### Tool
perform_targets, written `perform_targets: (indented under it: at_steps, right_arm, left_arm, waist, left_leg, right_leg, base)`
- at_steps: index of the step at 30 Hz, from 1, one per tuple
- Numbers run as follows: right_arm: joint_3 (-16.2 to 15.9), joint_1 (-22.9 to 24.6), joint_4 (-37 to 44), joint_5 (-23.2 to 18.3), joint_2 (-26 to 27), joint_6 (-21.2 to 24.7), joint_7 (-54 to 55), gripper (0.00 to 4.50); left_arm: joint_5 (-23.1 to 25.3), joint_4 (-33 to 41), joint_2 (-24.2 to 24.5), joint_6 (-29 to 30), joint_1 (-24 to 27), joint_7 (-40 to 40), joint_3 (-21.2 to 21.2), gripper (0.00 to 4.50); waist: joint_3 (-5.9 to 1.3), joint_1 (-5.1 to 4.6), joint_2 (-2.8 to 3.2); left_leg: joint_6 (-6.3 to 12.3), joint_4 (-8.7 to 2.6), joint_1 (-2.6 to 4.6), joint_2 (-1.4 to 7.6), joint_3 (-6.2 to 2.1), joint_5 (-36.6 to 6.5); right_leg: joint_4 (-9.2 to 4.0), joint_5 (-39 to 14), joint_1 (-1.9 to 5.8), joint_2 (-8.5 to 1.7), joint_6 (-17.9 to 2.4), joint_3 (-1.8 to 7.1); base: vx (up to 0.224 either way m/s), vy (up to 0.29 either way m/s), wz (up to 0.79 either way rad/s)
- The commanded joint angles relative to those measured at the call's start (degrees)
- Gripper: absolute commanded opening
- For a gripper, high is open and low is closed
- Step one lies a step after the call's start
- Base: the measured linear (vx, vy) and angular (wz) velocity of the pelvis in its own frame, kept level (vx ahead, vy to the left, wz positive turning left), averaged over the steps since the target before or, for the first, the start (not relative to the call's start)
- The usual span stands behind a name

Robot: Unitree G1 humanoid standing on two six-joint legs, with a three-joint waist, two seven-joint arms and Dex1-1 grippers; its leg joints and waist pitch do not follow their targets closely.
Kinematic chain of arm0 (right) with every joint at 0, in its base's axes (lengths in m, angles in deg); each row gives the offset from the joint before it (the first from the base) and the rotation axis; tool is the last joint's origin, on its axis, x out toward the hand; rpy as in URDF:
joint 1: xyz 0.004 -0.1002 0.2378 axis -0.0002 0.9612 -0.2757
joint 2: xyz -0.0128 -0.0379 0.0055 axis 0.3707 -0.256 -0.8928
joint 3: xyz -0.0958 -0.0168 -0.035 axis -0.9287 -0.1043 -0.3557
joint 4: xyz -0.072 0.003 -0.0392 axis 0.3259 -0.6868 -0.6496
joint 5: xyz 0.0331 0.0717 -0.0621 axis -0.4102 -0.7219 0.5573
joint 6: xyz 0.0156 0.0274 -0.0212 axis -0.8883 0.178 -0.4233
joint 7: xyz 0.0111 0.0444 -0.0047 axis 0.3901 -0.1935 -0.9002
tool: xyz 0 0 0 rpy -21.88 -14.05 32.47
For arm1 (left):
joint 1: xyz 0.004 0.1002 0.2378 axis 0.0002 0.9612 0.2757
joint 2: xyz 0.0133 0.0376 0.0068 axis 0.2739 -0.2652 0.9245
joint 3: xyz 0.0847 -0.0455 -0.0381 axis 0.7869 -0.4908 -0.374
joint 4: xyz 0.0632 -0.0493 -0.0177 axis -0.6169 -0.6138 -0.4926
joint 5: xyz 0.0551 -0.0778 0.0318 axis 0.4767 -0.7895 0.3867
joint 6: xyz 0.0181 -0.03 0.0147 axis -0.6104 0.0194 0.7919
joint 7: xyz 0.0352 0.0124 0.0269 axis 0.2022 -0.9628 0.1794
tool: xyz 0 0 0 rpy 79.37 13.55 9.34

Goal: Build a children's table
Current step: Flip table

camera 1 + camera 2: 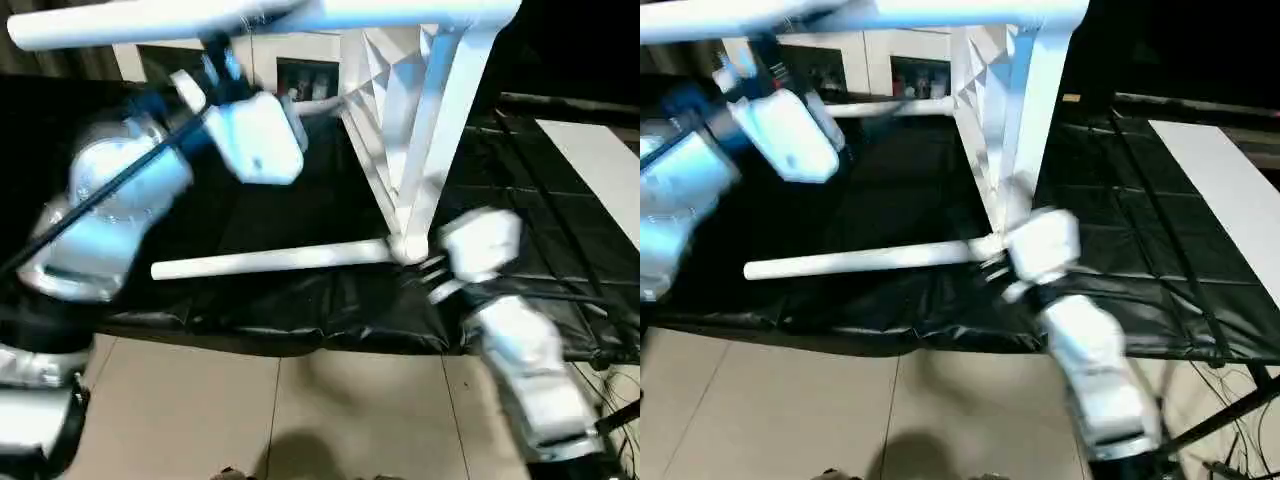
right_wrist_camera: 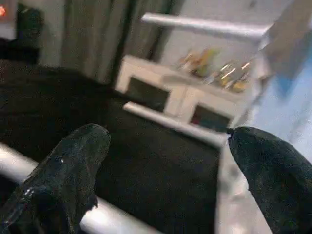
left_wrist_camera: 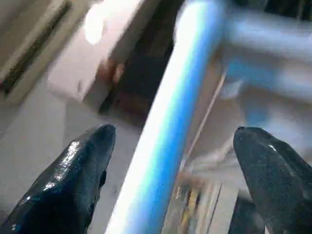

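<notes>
Two grippers stand wide apart, neither clamped on anything. Left gripper is raised, an upper leg of the children's table running between its fingers. Right gripper hangs beside the lower leg, at its socket on the black work table.

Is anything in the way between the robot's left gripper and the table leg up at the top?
Nothing visible is. In the left wrist view the white leg runs right between the open left gripper fingers, with only empty space on either side. From the head view, that arm reaches up toward the top leg of the white table.
</notes>
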Motion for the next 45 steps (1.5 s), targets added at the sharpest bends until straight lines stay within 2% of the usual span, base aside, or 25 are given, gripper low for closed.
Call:
perform_targets:
  at_steps: [1, 6, 9, 10, 11, 12, 15, 21, 22, 23, 31, 41, 45]
  right_arm:
    - [-0.57, -1.4, 0.36, -1.25, 0.45, 1.5, -0.44, 4.47]
    - [-0.46, -2.28, 0.5, -0.55, 2.13, 1.56, 0.33, 4.47]
    - [-0.51, -2.48, 1.07, -0.5, 2.93, 1.99, 0.63, 4.47]
    - [-0.79, -2.35, 1.77, -1.28, 3.48, 2.45, 0.42, 4.47]
    - [-0.93, -2.23, 2.04, -1.63, 3.65, 2.56, 0.26, 4.47]
    - [-1.13, -1.96, 2.3, -2.22, 3.92, 2.48, -0.11, 4.49]
    - [-1.52, -1.19, 2.83, -2.85, 4.25, 1.91, -0.82, 4.5]
    - [-1.51, -0.42, 3.16, -2.54, 4.53, 1.55, -1.25, 4.5]
    - [-1.46, -0.35, 3.19, -2.42, 4.58, 1.58, -1.33, 4.5]
    - [-1.54, -0.22, 3.24, -2.39, 4.57, 1.63, -1.29, 4.5]
    - [-1.8, 0.17, 3.36, -2.14, 4.9, 1.88, -1.49, 4.5]
    - [-2.15, 0.47, 3.37, -2.14, 4.99, 2.55, -1.91, 4.5]
    - [-2.37, 0.64, 3.31, -2.35, 4.92, 3.17, -2.26, 4.5]
  left_arm:
    - [2.62, -2.51, 1.25, 1.31, -2.38, 2.89, -1.64, 4.35]
    - [7.81, -9.45, 3.47, 3.16, -4.36, 3.47, -0.89, 4.35]
    - [7.35, -10.76, 3.53, 5.13, -4.49, 2.82, -1.11, 4.35]
    - [6.89, -11.54, 3.25, 6.06, -4.93, 3.63, -1.7, 4.35]
    - [6.25, -11.72, 2.99, 6.42, -5.06, 3.7, -2.07, 4.35]
    - [5.96, -12.05, 2.74, 6.48, -5.35, 4.19, -2.55, 4.17]
    - [5.0, -12.34, 1.91, 7.27, -5.63, 5.21, -4.0, 4.07]
    - [2.04, -11.29, 0.34, 9.81, -5.46, 3.77, -5.54, 3.62]
    - [1.37, -11.02, 0.16, 10.01, -5.34, 3.32, -5.5, 3.44]
    - [0.25, -9.02, -0.31, 11.6, -4.73, 1.94, -5.34, 3.44]
    - [-2.04, -7.03, -1.35, 14.75, -3.82, 0.4, -5.95, 2.78]
    - [-2.84, -5.85, -2.61, 19.05, -3.39, 0.28, -6.51, 2.57]
    - [-4.61, -5.98, -4.18, 22.12, -3.21, 0.5, -7.82, 2.54]
  waist:
    - [-3.56, 0.29, 1.33]
    - [-3.57, 0.69, 1.71]
    - [-3.7, 0.98, 1.92]
    - [-3.7, 1.17, 2.16]
    - [-3.72, 1.38, 2.15]
    - [-3.7, 1.45, 2.18]
    - [-3.62, 1.72, 2.44]
    - [-3.43, 1.68, 2.33]
    - [-3.4, 1.7, 2.27]
    - [-3.33, 1.74, 2.4]
    - [-3.37, 1.8, 2.34]
    - [-3.49, 2.56, 2.51]
    - [-3.43, 2.79, 2.62]
  left_leg:
    - [-4.03, -4.82, 1.59, 1.46, -1.25, -24.85]
    - [-4.48, -4.95, 1.72, 1.52, -1.24, -24.46]
    - [-4.56, -4.95, 1.77, 1.53, -1.19, -23.59]
    - [-4.59, -4.98, 1.81, 1.61, -1.19, -23.35]
    - [-4.58, -4.96, 1.87, 1.57, -1.15, -23.44]
    - [-4.52, -4.97, 1.86, 1.56, -1.13, -23.48]
    - [-4.55, -5.01, 1.89, 1.59, -1.19, -24.14]
    - [-4.5, -5.09, 1.84, 1.56, -1.27, -25.51]
    - [-4.42, -5.1, 1.86, 1.54, -1.27, -25.87]
    - [-4.49, -5.14, 1.92, 1.58, -1.31, -26.27]
    - [-4.34, -5.09, 1.87, 1.56, -1.3, -26.09]
    - [-3.5, -5.04, 1.58, 1.51, -1.01, -22.45]
    - [-3.43, -5.1, 1.62, 1.52, -1.01, -22.81]
  right_leg:
    - [-4.26, -20.16, 1.03, -2.41, -7.57, 1.68]
    - [-4.07, -17.63, 0.95, -2.46, -8.33, 1.78]
    - [-3.87, -15.92, 1.11, -2.56, -9.07, 1.83]
    - [-3.82, -14.76, 1.09, -2.56, -9.46, 1.84]
    - [-3.71, -14.35, 1.13, -2.55, -9.79, 1.81]
    - [-3.72, -14.26, 1.11, -2.56, -9.88, 1.82]
    - [-3.84, -15.29, 1.13, -2.67, -9.85, 1.8]
    - [-4.16, -18.03, 1.05, -2.76, -9.45, 1.8]
    - [-4.31, -19.28, 1.02, -2.84, -9.28, 1.82]
    - [-4.41, -19.95, 0.91, -2.86, -9.22, 1.83]
    - [-4.5, -20.47, 0.94, -2.87, -8.76, 1.85]
    - [-4.31, -18.7, 1.16, -2.8, -8.68, 1.91]
    - [-4.51, -20.39, 1.09, -2.85, -8.29, 1.9]
  base:
    - [0.0, 0.0, 0.0]
    - [0.0, 0.0, 0.0]
    - [0.0, 0.0, 0.0]
    - [0.0, 0.0, 0.0]
    - [0.0, 0.0, 0.0]
    - [0.0, 0.0, 0.0]
    - [0.0, 0.0, 0.0]
    - [0.0, 0.0, 0.0]
    - [0.0, 0.0, 0.0]
    - [0.0, 0.0, 0.0]
    - [0.0, 0.0, 0.0]
    - [0.0, 0.0, 0.0]
    - [0.0, 0.0, 0.0]
